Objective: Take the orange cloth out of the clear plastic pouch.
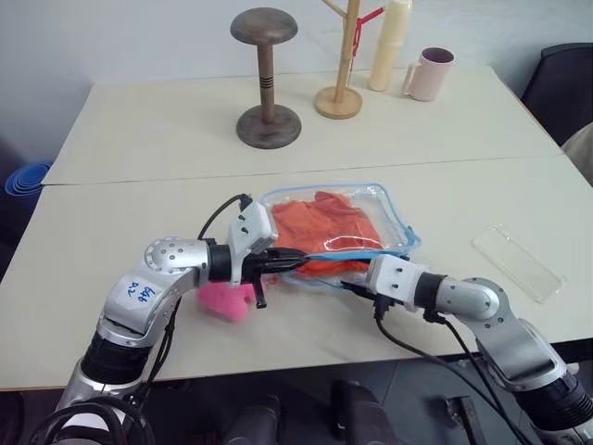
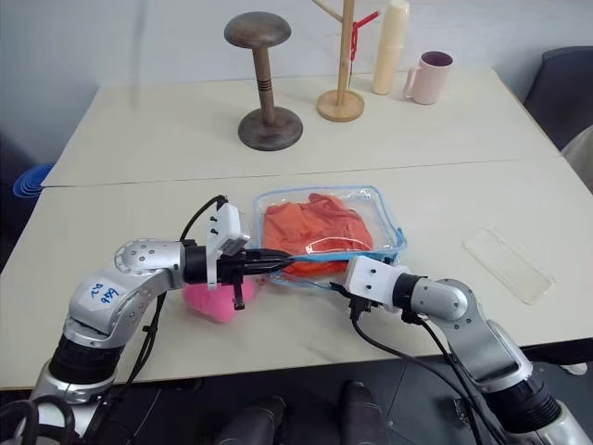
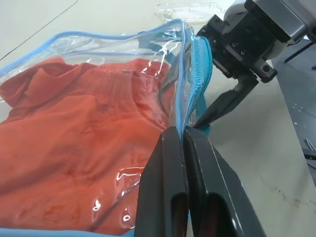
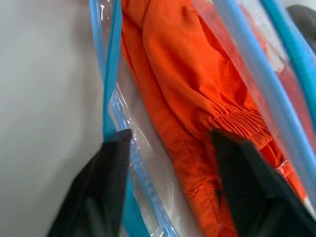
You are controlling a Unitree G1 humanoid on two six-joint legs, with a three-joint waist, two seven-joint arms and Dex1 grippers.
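The left claw (image 1: 289, 263) comes in from the left with its two black fingers (image 3: 170, 187) pressed tight together, pinching the light blue zipper edge of the clear plastic pouch (image 1: 394, 209) at the pouch's near rim. A fluffy pink plush (image 1: 225, 300) lies on the table (image 1: 139, 139) just beside and below this claw's wrist, on the near side.

Straight ahead of the left claw the pouch lies flat on the table, its near edge lifted where the claw grips it. The orange cloth (image 1: 324, 222) is inside the pouch, wrinkled and bunched, filling most of it; in the left wrist view it sits behind the clear wall just beyond the pinched edge.

The right claw (image 4: 170, 143) reaches toward the same near edge from the right, facing the left claw and close to it. Its fingers (image 4: 106, 182) stand apart, holding nothing: one rests against the blue-trimmed outer edge of the pouch, the other lies over the orange cloth's gathered seam. I cannot tell whether that finger is inside the mouth or on top of the clear film.

To the right of the right claw, well apart, a flat clear plastic rectangle (image 1: 517, 262) lies on the table. Beyond both claws, far back on the table, stand a dark wooden stand (image 1: 267, 79), a pale wooden rack (image 1: 341, 83), a cream cylinder (image 1: 389, 46) and a pink mug (image 1: 428, 74).
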